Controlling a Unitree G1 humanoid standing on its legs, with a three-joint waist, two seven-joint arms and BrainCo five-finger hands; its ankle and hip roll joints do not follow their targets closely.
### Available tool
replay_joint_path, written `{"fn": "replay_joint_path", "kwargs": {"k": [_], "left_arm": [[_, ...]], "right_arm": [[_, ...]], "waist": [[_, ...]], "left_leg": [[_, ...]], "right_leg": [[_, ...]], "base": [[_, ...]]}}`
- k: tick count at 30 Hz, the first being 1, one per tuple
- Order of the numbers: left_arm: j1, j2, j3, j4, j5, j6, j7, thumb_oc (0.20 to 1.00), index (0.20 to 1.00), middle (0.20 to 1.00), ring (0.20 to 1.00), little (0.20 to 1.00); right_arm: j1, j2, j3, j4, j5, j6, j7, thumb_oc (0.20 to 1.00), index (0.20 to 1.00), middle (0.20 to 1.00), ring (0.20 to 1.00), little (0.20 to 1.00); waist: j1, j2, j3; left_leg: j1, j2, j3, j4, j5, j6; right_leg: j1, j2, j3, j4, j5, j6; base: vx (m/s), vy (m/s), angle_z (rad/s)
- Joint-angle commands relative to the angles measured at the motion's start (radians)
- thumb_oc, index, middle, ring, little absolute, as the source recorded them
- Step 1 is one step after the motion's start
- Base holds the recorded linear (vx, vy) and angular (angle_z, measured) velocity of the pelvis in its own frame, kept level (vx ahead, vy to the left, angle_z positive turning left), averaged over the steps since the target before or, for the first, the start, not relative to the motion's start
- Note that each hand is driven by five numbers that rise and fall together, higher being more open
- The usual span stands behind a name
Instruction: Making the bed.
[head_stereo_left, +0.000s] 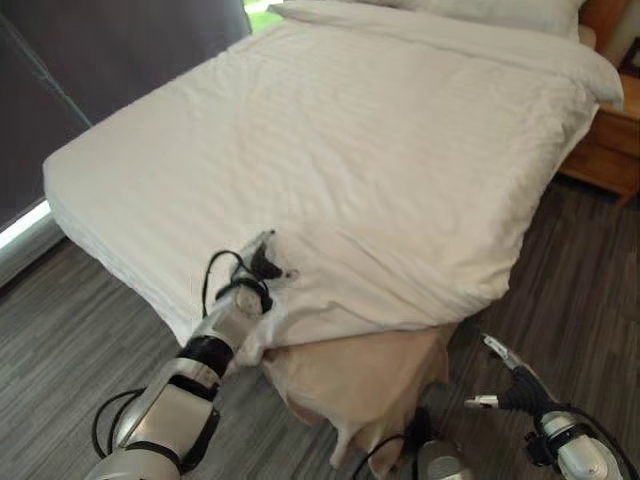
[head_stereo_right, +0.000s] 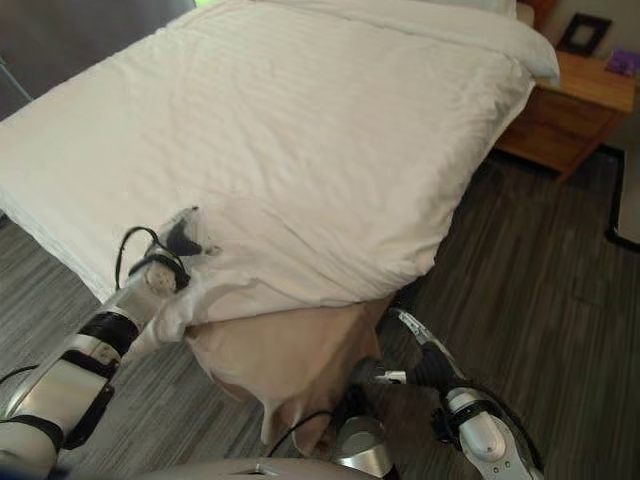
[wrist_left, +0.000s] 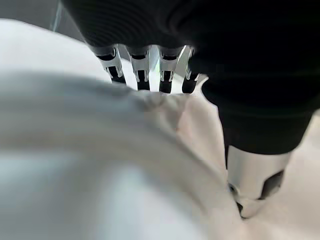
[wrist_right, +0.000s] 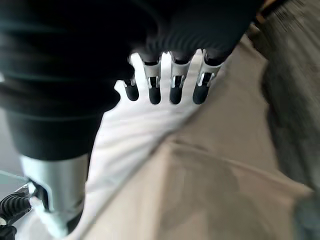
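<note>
A bed (head_stereo_left: 110, 200) is seen from its foot corner, with a white duvet (head_stereo_left: 330, 130) spread over nearly all of it.

At the left, the duvet lies flat and smooth along the near side of the bed, with faint stripes in the weave. At the near corner the left hand (head_stereo_left: 262, 262) is open just over the duvet, in from its edge. In the left wrist view its fingers (wrist_left: 150, 70) are in plain sight against the white cloth, spread and not clenched on it. The cloth around the hand is creased and puckered, and the duvet's corner hangs short there.

Below that corner a beige sheet (head_stereo_left: 350, 380) is left exposed, drooping loose toward the floor (head_stereo_left: 60, 310) in a crumpled flap. This is judged to be the main part not yet done: the corner is still to be drawn down and squared, and the sheet covered or tucked.

Toward the right, the duvet hangs over the far side in soft folds, and white pillows (head_stereo_left: 500, 12) are set at the head. A wooden nightstand (head_stereo_left: 605, 150) stands beside the head.

At the lower right, the right hand (head_stereo_left: 505, 372) hangs over the floor, just beside the sheet, with fingers (wrist_right: 175, 90) relaxed and holding nothing.

The work is judged mostly finished.
</note>
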Motion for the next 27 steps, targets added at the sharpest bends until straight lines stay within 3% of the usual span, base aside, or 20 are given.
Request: {"fn": "replay_joint_path", "kwargs": {"k": [1, 2, 3, 4, 5, 9, 13, 14, 15, 17, 18, 19, 21, 22, 25, 27], "left_arm": [[-0.117, 0.02, 0.044, 0.065, -0.058, -0.042, 0.01, 1.0, 1.0, 1.0, 1.0, 1.0], [-0.122, 0.007, 0.045, 0.106, -0.065, -0.042, 0.004, 1.0, 1.0, 1.0, 1.0, 1.0], [-0.126, -0.006, 0.047, 0.146, -0.067, -0.042, -0.001, 0.834, 0.834, 0.834, 0.834, 0.834], [-0.127, -0.018, 0.053, 0.176, -0.068, -0.043, -0.004, 0.492, 0.492, 0.492, 0.492, 0.492], [-0.125, -0.028, 0.057, 0.191, -0.075, -0.045, -0.007, 0.2, 0.2, 0.2, 0.2, 0.2], [-0.089, -0.061, 0.076, 0.183, -0.129, -0.064, -0.014, 0.2, 0.2, 0.2, 0.2, 0.2], [0.038, -0.074, 0.11, -0.031, -0.246, -0.115, -0.002, 0.2, 0.2, 0.2, 0.2, 0.2], [0.127, -0.076, 0.128, -0.154, -0.278, -0.146, 0.002, 0.2, 0.2, 0.2, 0.2, 0.2], [0.141, -0.07, 0.131, -0.169, -0.278, -0.14, 0.002, 0.2, 0.2, 0.2, 0.2, 0.2], [0.248, -0.069, 0.164, -0.292, -0.331, -0.16, -0.016, 0.2, 0.2, 0.2, 0.2, 0.2], [0.264, -0.071, 0.169, -0.298, -0.348, -0.165, -0.026, 0.2, 0.2, 0.2, 0.2, 0.2], [0.304, -0.074, 0.173, -0.322, -0.373, -0.165, -0.043, 0.2, 0.2, 0.2, 0.2, 0.2], [0.365, -0.088, 0.181, -0.323, -0.368, -0.163, -0.061, 0.2, 0.2, 0.2, 0.2, 0.2], [0.369, -0.089, 0.181, -0.325, -0.367, -0.163, -0.061, 0.2, 0.2, 0.2, 0.2, 0.2], [0.468, -0.125, 0.193, -0.296, -0.372, -0.157, -0.1, 0.551, 0.551, 0.551, 0.551, 0.551], [0.498, -0.145, 0.185, -0.29, -0.391, -0.15, -0.13, 1.0, 1.0, 1.0, 1.0, 1.0]], "right_arm": [[-0.031, -0.012, 0.007, -0.05, 0.05, -0.042, -0.025, 1.0, 1.0, 1.0, 1.0, 1.0], [-0.038, -0.015, 0.009, -0.045, 0.053, -0.043, -0.027, 1.0, 1.0, 1.0, 1.0, 1.0], [-0.041, -0.018, 0.01, -0.042, 0.051, -0.045, -0.029, 1.0, 1.0, 1.0, 1.0, 1.0], [-0.043, -0.022, 0.009, -0.043, 0.047, -0.048, -0.031, 1.0, 1.0, 1.0, 1.0, 1.0], [-0.045, -0.024, 0.011, -0.048, 0.043, -0.05, -0.033, 1.0, 1.0, 1.0, 1.0, 1.0], [-0.058, -0.025, 0.013, -0.061, 0.025, -0.05, -0.044, 1.0, 1.0, 1.0, 1.0, 1.0], [-0.071, -0.019, 0.027, -0.109, 0.003, -0.056, -0.051, 1.0, 1.0, 1.0, 1.0, 1.0], [-0.119, -0.016, 0.064, -0.101, -0.028, -0.047, -0.051, 1.0, 1.0, 1.0, 1.0, 1.0], [-0.124, -0.015, 0.074, -0.094, -0.031, -0.049, -0.054, 1.0, 1.0, 1.0, 1.0, 1.0], [-0.198, -0.016, 0.105, -0.08, -0.042, -0.039, -0.05, 1.0, 1.0, 1.0, 1.0, 1.0], [-0.217, -0.015, 0.106, -0.075, -0.043, -0.036, -0.048, 1.0, 1.0, 1.0, 1.0, 1.0], [-0.224, -0.008, 0.091, -0.067, -0.039, -0.028, -0.055, 1.0, 1.0, 1.0, 1.0, 1.0], [-0.226, -0.001, 0.083, -0.062, -0.042, -0.023, -0.051, 1.0, 1.0, 1.0, 1.0, 1.0], [-0.224, -0.001, 0.084, -0.062, -0.042, -0.023, -0.05, 1.0, 1.0, 1.0, 1.0, 1.0], [-0.221, 0.013, 0.081, -0.042, -0.04, -0.008, -0.033, 1.0, 1.0, 1.0, 1.0, 1.0], [-0.212, 0.03, 0.075, -0.042, -0.048, 0.002, -0.032, 1.0, 1.0, 1.0, 1.0, 1.0]], "waist": [[-0.023, -0.002, 0.017], [-0.025, 0.001, 0.02], [-0.029, 0.005, 0.022], [-0.032, 0.009, 0.024], [-0.033, 0.013, 0.025], [-0.024, 0.023, 0.029], [0.018, 0.017, 0.031], [0.06, 0.013, 0.037], [0.055, 0.008, 0.038], [0.105, -0.016, 0.051], [0.112, -0.038, 0.055], [0.126, -0.061, 0.052], [0.12, -0.062, 0.03], [0.117, -0.06, 0.03], [0.098, -0.06, -0.021], [0.086, -0.05, -0.036]], "left_leg": [[-0.04, 0.164, -0.01, -0.001, 0.233, -0.116], [-0.052, 0.167, -0.012, -0.001, 0.237, -0.118], [-0.061, 0.17, -0.01, -0.001, 0.239, -0.119], [-0.069, 0.172, -0.011, -0.001, 0.241, -0.12], [-0.074, 0.174, -0.013, -0.001, 0.243, -0.121], [-0.073, 0.177, -0.02, -0.001, 0.246, -0.121], [-0.055, 0.162, -0.058, 0.001, 0.236, -0.109], [-0.051, 0.147, -0.089, 0.004, 0.23, -0.097], [-0.047, 0.146, -0.09, 0.004, 0.229, -0.096], [-0.027, 0.096, -0.169, 0.017, 0.178, -0.071], [-0.029, 0.106, -0.182, 0.097, 0.128, -0.075], [-0.01, 0.151, -0.216, 0.229, 0.092, -0.095], [0.039, 0.203, -0.239, 0.307, 0.097, -0.122], [0.039, 0.208, -0.243, 0.312, 0.096, -0.126], [0.139, 0.242, -0.257, 0.301, 0.154, -0.159], [0.192, 0.204, -0.278, 0.208, 0.077, -0.154]], "right_leg": [[0.061, -0.063, -0.002, 0.013, -0.056, 0.153], [0.043, -0.062, 0.004, 0.013, -0.052, 0.152], [0.03, -0.063, 0.007, 0.014, -0.049, 0.151], [0.02, -0.062, 0.009, 0.014, -0.047, 0.151], [0.013, -0.063, 0.013, 0.014, -0.047, 0.149], [0.015, -0.064, 0.014, 0.015, -0.05, 0.142], [0.064, -0.063, 0.009, 0.014, -0.07, 0.13], [0.087, -0.065, 0.01, 0.014, -0.078, 0.126], [0.092, -0.067, 0.01, 0.014, -0.079, 0.127], [0.115, -0.079, 0.02, 0.017, -0.076, 0.119], [0.122, -0.097, 0.016, 0.019, -0.071, 0.111], [0.124, -0.126, -0.008, 0.023, -0.055, 0.096], [0.133, -0.135, -0.038, 0.023, -0.049, 0.086], [0.137, -0.132, -0.042, 0.023, -0.052, 0.085], [0.109, -0.165, -0.101, 0.03, 0.001, 0.084], [0.103, -0.172, -0.09, 0.031, 0.013, 0.112]], "base": [[-0.15, 0.018, -0.25], [-0.09, 0.01, -0.27], [-0.08, 0.014, -0.24], [-0.06, 0.018, -0.15], [-0.05, 0.018, -0.03], [-0.01, -0.008, 0.0], [-0.03, -0.058, 0.02], [0.0, 0.0, 0.0], [-0.05, -0.016, -0.1], [-0.11, -0.028, 0.08], [-0.23, -0.046, 0.1], [-0.24, 0.018, 0.23], [-0.12, 0.069, 0.81], [-0.15, 0.131, 1.22], [-0.15, 0.265, 0.7], [-0.08, 0.298, 0.43]]}}
